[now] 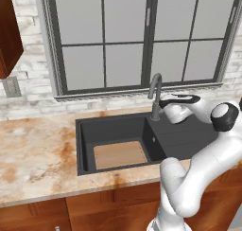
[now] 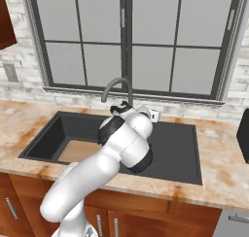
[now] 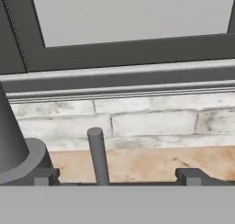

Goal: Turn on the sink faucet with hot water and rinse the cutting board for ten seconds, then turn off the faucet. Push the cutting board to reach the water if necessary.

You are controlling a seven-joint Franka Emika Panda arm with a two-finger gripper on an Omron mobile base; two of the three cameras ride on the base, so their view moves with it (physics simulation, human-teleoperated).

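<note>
Mottled marble counter; charcoal sink; tan board; tool spread wide astride slim lever.

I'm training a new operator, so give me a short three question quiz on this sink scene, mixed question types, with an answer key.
1. True or false: water is running from the sink faucet.
2. Where does the cutting board lie? A) on the counter B) flat in the sink basin C) on the drainboard
3. Fill in: in the hand view, the gripper stands ___ with the faucet's lever handle between its fingertips.

Key: 1 false; 2 B; 3 open.
</note>
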